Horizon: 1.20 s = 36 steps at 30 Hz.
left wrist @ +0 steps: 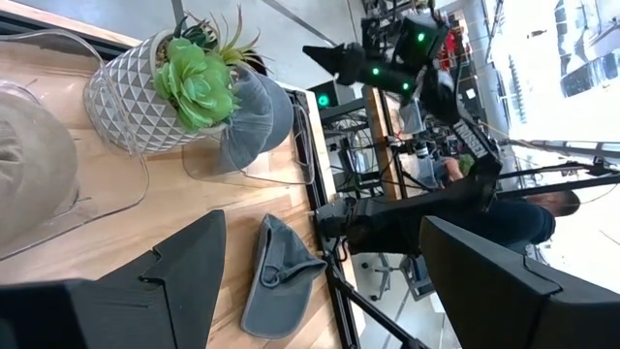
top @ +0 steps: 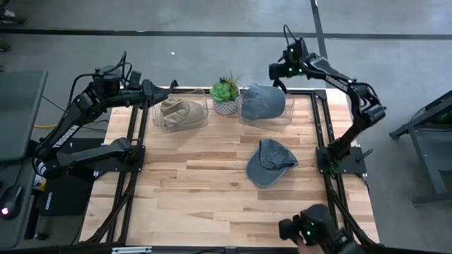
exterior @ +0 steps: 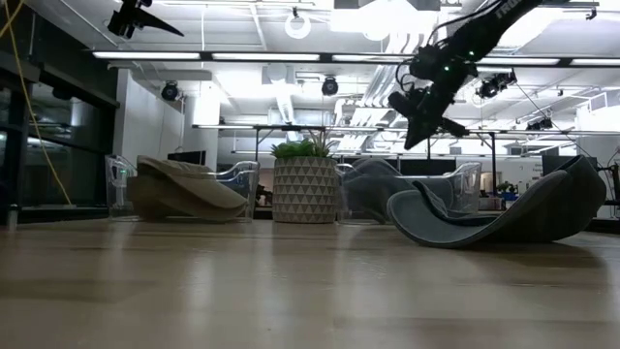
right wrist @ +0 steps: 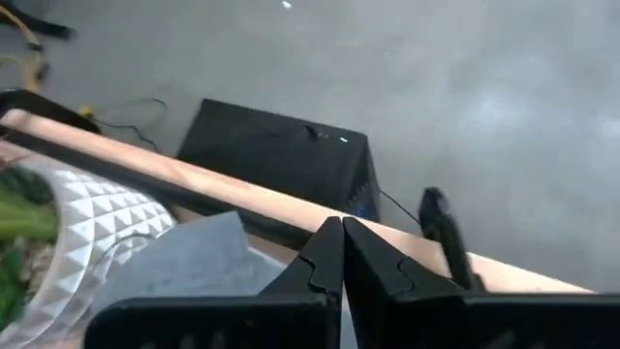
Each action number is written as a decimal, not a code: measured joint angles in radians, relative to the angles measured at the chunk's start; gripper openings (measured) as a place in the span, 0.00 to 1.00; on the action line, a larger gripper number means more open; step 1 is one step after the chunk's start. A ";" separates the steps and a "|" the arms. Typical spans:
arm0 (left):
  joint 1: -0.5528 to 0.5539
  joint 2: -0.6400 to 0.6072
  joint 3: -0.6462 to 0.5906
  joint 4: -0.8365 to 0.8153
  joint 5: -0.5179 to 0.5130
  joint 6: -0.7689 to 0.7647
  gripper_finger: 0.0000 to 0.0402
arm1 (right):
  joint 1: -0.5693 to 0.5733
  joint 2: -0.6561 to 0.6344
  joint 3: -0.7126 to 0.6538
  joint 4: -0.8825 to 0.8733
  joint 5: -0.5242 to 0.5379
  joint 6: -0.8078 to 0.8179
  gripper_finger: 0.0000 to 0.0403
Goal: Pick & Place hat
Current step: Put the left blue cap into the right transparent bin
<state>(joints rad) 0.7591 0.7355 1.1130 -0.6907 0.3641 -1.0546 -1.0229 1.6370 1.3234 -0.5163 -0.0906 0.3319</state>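
A blue-grey hat (top: 270,162) lies loose on the right half of the table, its brim curling up in the low view (exterior: 504,218). A second blue-grey hat (top: 263,101) sits in a clear bin at the far edge, and a tan hat (top: 179,113) sits in another clear bin to its left. My left gripper (top: 155,90) is open and hovers by the tan hat's bin; its wrist view shows the fingers spread wide (left wrist: 320,223). My right gripper (top: 272,70) is shut (right wrist: 341,225) and hangs high over the far edge, above the blue-grey hat's bin (exterior: 426,116).
A potted green plant in a white patterned pot (top: 226,95) stands between the two clear bins. Dark frame rails run along the table's left and right sides (top: 321,134). A dark device with green lights (top: 314,229) sits at the near right corner. A person (left wrist: 542,208) is beyond the table.
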 joint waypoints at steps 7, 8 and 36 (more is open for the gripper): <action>0.000 0.000 0.000 0.000 -0.002 0.000 0.75 | -0.005 0.231 0.316 -0.382 0.007 -0.040 0.00; 0.000 0.000 0.000 0.000 -0.002 0.000 0.75 | -0.005 0.260 0.358 -0.424 0.010 -0.044 0.00; 0.000 0.000 0.000 -0.001 -0.003 0.003 0.75 | 0.038 0.419 0.478 -0.660 0.046 -0.071 0.00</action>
<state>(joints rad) 0.7593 0.7353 1.1130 -0.6914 0.3611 -1.0519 -0.9852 2.0560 1.8011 -1.1761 -0.0448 0.2611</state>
